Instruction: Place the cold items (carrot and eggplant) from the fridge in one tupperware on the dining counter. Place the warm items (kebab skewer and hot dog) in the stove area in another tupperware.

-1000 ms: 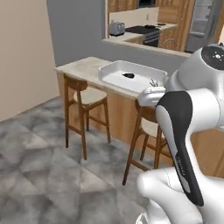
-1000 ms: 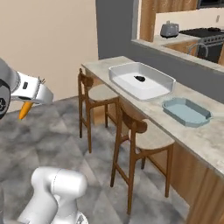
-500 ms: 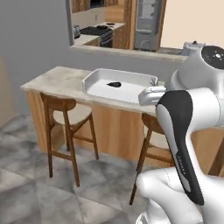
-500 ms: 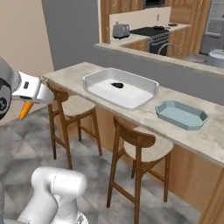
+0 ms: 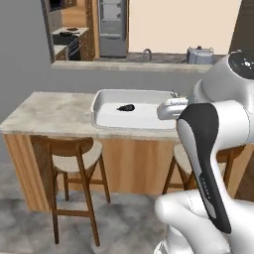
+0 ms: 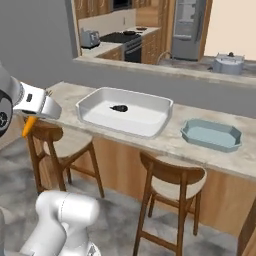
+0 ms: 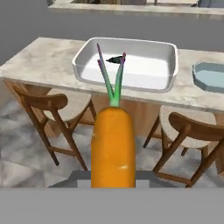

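Arm held short of the counter (image 6: 175,142), jaws gripping carrot (image 7: 113,146).

The carrot (image 7: 113,148) is bright orange with green stems tipped purple. The big tub (image 6: 159,111) is white; the small dark eggplant (image 6: 119,107) lies in it. The smaller tub (image 6: 211,135) is pale blue-grey. The counter (image 5: 52,114) is beige, mottled like marble. The stools (image 5: 74,158) are brown wood with tan seats. The floor (image 6: 117,220) is grey and mottled.
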Robot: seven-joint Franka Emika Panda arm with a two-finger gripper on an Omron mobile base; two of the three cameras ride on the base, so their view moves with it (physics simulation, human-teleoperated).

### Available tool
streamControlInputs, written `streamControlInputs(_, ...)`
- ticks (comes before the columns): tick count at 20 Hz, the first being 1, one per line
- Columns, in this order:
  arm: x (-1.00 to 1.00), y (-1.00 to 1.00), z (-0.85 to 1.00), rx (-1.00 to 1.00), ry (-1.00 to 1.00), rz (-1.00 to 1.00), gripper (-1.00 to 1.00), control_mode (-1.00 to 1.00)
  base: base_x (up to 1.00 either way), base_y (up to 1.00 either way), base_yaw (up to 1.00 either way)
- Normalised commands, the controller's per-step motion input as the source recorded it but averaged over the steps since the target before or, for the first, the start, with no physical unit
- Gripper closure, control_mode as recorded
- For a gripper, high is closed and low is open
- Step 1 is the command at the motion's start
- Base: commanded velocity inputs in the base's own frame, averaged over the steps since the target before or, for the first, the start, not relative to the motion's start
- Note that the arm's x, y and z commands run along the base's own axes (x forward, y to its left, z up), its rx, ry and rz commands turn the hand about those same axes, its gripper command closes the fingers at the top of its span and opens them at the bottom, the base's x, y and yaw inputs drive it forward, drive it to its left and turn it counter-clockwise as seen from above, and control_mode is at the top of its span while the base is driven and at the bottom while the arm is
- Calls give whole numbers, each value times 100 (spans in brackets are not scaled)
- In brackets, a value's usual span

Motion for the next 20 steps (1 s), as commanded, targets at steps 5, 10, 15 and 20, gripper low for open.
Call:
streamControlInputs(5, 0, 0, 0, 0, 0, 0, 100, 100, 94, 66, -45)
streamControlInputs(10, 0, 0, 0, 0, 0, 0, 100, 100, 76, 3, -35)
streamControlInputs(15, 0, 0, 0, 0, 0, 0, 100, 100, 77, 40, -47)
streamControlInputs(20, 0, 0, 0, 0, 0, 0, 100, 100, 87, 63, -28)
